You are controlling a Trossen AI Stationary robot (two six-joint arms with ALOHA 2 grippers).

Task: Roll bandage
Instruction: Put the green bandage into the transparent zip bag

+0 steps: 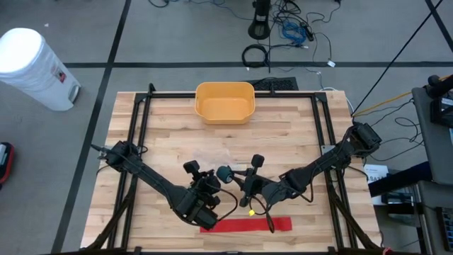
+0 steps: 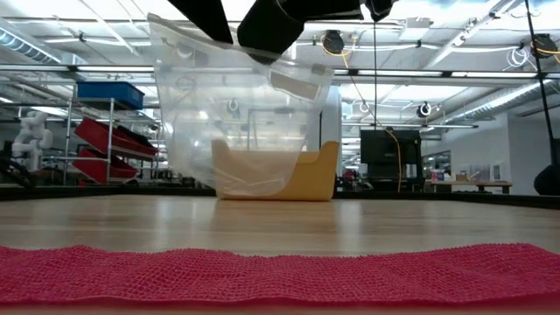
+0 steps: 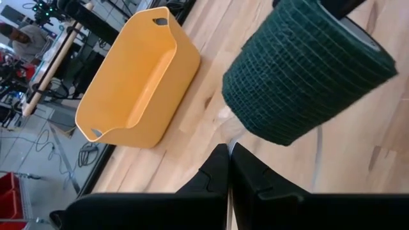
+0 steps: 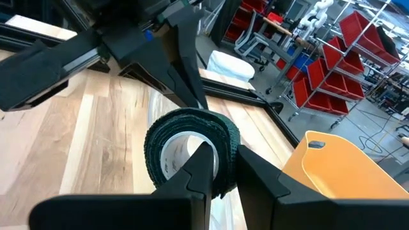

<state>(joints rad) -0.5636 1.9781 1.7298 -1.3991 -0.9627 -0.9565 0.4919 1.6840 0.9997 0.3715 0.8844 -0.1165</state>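
Right gripper [image 4: 220,167] clamped on dark green bandage roll [image 4: 192,150], frame centre, one finger through its core. Left gripper [image 3: 228,167] pinching clear plastic bag [image 2: 241,114] just below the roll.

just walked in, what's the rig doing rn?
The right gripper holds a dark green bandage roll by its wall, one finger inside the core. The left gripper is shut on the edge of a clear plastic bag. A red bandage strip lies flat at the table's near edge; the yellow bin sits behind.
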